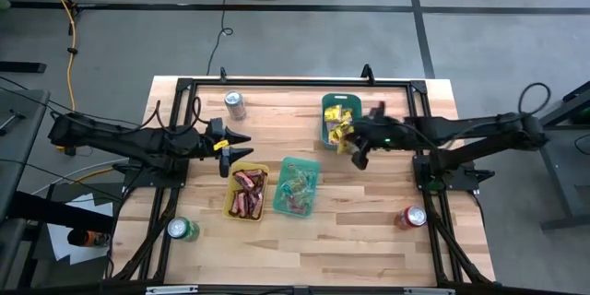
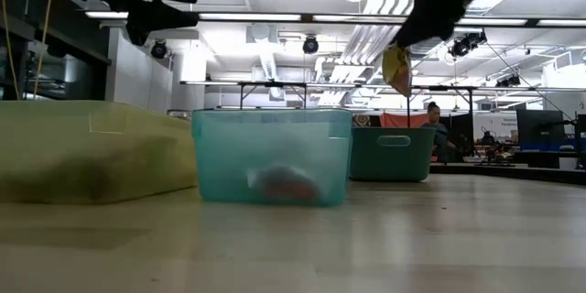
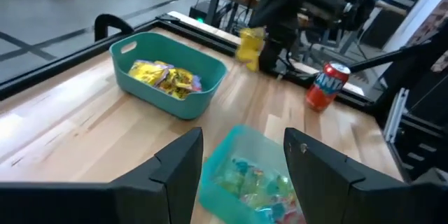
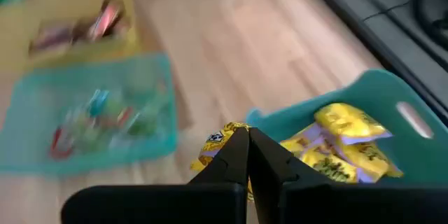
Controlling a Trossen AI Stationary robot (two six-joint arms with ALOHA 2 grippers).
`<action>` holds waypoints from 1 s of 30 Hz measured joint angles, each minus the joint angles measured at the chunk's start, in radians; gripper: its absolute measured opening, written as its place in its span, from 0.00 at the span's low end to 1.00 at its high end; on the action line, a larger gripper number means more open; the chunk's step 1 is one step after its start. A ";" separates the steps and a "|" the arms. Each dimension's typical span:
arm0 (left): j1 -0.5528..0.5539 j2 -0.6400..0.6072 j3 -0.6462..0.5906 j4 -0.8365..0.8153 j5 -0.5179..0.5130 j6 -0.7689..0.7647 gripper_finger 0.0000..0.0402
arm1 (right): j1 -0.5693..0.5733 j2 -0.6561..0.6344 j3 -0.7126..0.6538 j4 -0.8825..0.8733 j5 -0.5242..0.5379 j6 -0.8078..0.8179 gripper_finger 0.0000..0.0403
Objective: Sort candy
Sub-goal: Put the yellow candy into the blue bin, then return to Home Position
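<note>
The right end effector (image 4: 246, 155) pinches a yellow packet (image 4: 218, 142) beside the dark teal tray (image 1: 329, 103); the left end effector (image 1: 241, 147) hangs spread above the yellow tray (image 1: 230, 203).

The table (image 1: 369, 249) is evenly lit from overhead ceiling strips seen glaring in the low view, only soft shadows are thrown, and heavy motion blur is seen in the right wrist view past the right gripper (image 4: 247, 155), trays smeared beyond it.
</note>
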 joint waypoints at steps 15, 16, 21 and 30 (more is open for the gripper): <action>-0.003 0.000 0.000 0.153 -0.003 -0.003 0.47 | -0.272 -0.004 -0.183 0.332 0.094 0.104 0.00; -0.003 0.000 0.000 0.157 -0.002 -0.003 0.47 | -0.283 0.014 -0.183 0.336 0.070 0.113 0.00; -0.003 0.000 0.000 0.172 -0.002 -0.008 0.47 | -0.314 0.062 -0.183 0.354 -0.027 0.144 0.05; -0.003 0.000 0.000 0.179 -0.003 -0.012 0.47 | -0.315 -0.012 -0.183 0.358 -0.049 0.184 0.45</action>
